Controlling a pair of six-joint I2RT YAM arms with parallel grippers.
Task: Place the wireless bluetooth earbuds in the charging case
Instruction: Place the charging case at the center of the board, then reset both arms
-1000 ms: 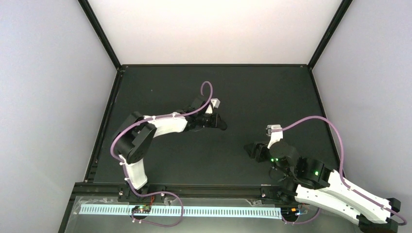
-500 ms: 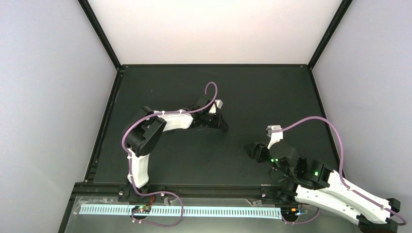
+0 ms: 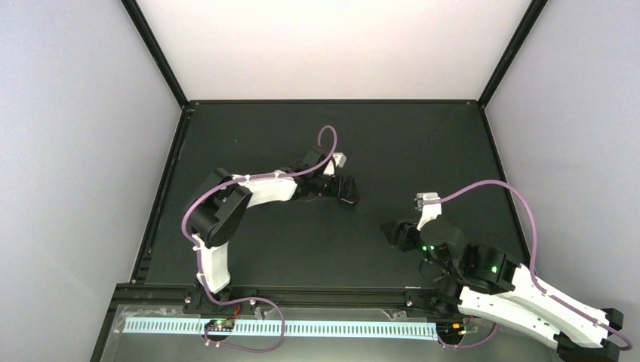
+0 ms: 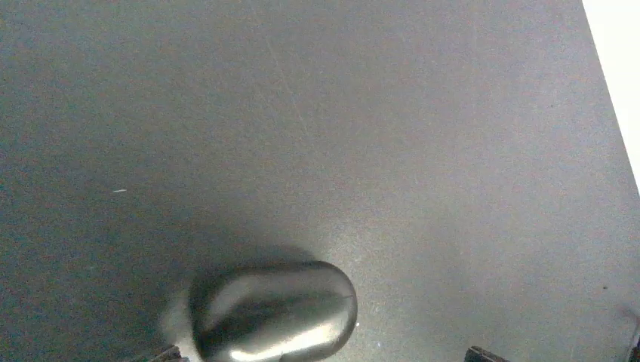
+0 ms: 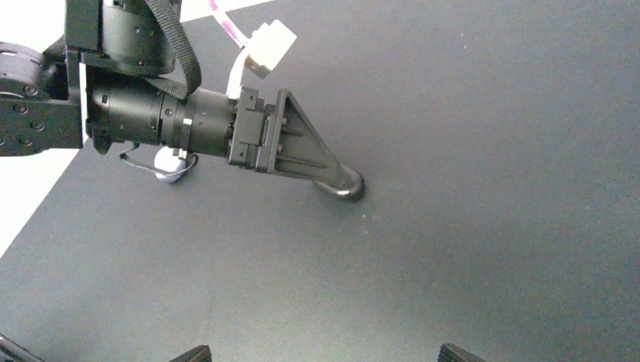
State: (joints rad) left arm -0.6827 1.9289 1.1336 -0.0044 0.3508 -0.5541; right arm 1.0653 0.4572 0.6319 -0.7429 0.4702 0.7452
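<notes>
Table (image 3: 423,143): plain matt charcoal black, faintly scratched.
Side walls (image 3: 75,151): pale lilac-grey. Back wall (image 3: 332,45): white.
Left arm (image 3: 264,192) and right arm (image 3: 528,302): white shells with black joints.
Cables (image 3: 521,204): purple. Connector (image 5: 270,47): white.
Lights (image 3: 427,248) on the right arm: green.
Pebble-shaped case (image 4: 272,309): glossy black with pale grey reflections.
Front strip (image 3: 302,328): white, finely ribbed.

a matte black tabletop (image 3: 423,143) carries faint pale scratches (image 4: 287,83). black metal frame rails (image 3: 332,101) border it, with plain pale walls (image 3: 332,45) rising around it. a white perforated strip (image 3: 302,329) lies along the near edge.
</notes>
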